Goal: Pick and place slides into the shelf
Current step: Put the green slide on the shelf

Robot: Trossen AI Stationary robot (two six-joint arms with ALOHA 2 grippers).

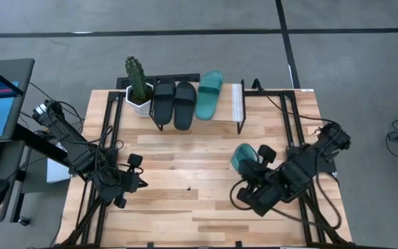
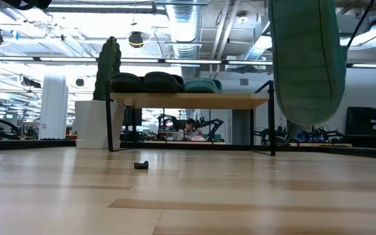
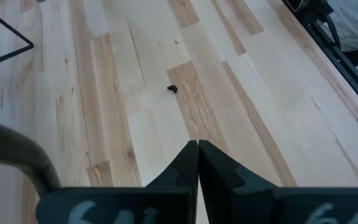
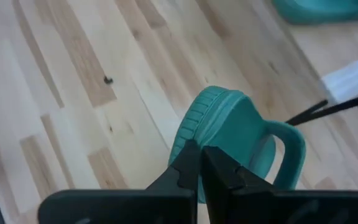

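One teal slide (image 1: 242, 158) hangs in my right gripper (image 4: 199, 155) over the table's right half, in front of the shelf. In the low view this slide (image 2: 305, 59) is well off the wood. The shelf (image 1: 238, 104) stands at the far edge; two black slides (image 1: 175, 102) and the other teal slide (image 1: 209, 93) lie side by side on its panel. My left gripper (image 3: 197, 155) is shut on nothing, well above the table's left near part (image 1: 135, 181). My right gripper pinches the teal slide between its two fingers at the ribbed rim of one end (image 4: 194, 127). The fingers slant down from the table's near right side. The slide is lifted clear and hangs lengthways below them, its strap (image 4: 291, 149) on the far side.
A cactus in a white pot (image 1: 138, 86) stands by the shelf's left end. A small dark bit (image 1: 187, 187) lies on the wood near the middle. Black frame rails (image 1: 292, 117) run along both table sides. Bare wood spreads between the arms and the shelf.
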